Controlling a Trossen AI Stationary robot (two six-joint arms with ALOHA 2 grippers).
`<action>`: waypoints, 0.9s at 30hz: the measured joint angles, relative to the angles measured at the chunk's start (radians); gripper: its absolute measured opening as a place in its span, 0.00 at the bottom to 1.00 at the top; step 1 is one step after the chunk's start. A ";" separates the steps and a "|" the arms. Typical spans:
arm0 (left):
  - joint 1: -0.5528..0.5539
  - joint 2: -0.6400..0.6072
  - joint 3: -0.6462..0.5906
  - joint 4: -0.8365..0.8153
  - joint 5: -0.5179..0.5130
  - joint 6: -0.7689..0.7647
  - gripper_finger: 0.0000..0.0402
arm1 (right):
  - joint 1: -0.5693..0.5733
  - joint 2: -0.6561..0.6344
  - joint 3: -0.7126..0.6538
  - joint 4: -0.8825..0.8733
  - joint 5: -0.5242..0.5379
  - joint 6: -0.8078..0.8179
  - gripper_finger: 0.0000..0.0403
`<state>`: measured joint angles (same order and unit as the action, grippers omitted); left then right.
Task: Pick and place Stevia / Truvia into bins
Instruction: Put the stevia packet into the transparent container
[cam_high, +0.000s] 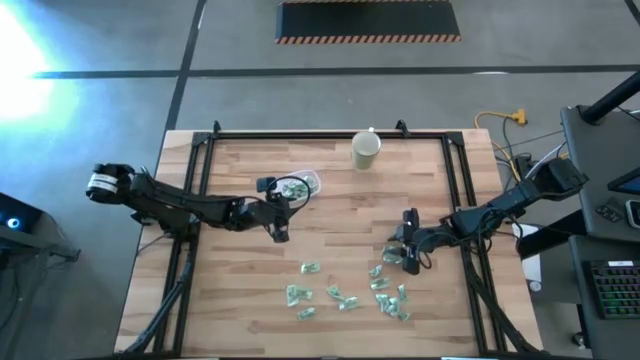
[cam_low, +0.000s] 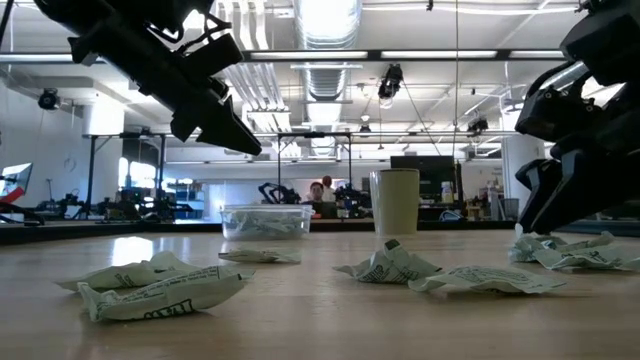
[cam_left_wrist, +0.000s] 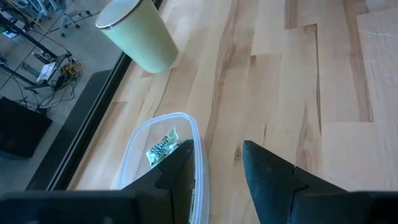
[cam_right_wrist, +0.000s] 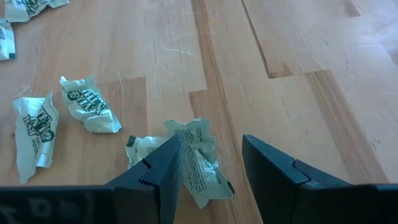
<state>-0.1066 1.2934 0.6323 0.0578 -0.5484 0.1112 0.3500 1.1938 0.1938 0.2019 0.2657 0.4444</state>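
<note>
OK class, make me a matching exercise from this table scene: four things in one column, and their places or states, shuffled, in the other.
Things:
1. beige cup
2. clear tub
3. left hand
4. right hand

Places or states:
A. open, low over a crumpled sachet
B. stands empty near the table's far edge
C. holds a few sachets
D. open, raised beside the tub

Pairs: 1-B, 2-C, 3-D, 4-A

The clear tub is cut off by the left wrist view's edge; sachet print is unreadable.
</note>
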 joint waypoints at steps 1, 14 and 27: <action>0.000 0.000 0.000 0.000 0.000 0.000 0.30 | 0.000 0.000 -0.001 0.004 0.000 0.001 0.39; 0.000 0.000 0.000 -0.002 0.000 0.000 0.30 | -0.010 0.160 0.004 0.102 0.033 -0.010 0.38; -0.001 0.000 -0.001 -0.024 0.000 0.000 0.30 | -0.017 0.168 0.042 0.084 0.019 -0.105 0.25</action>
<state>-0.1074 1.2934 0.6312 0.0334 -0.5488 0.1108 0.3328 1.3621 0.2357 0.2856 0.2842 0.3391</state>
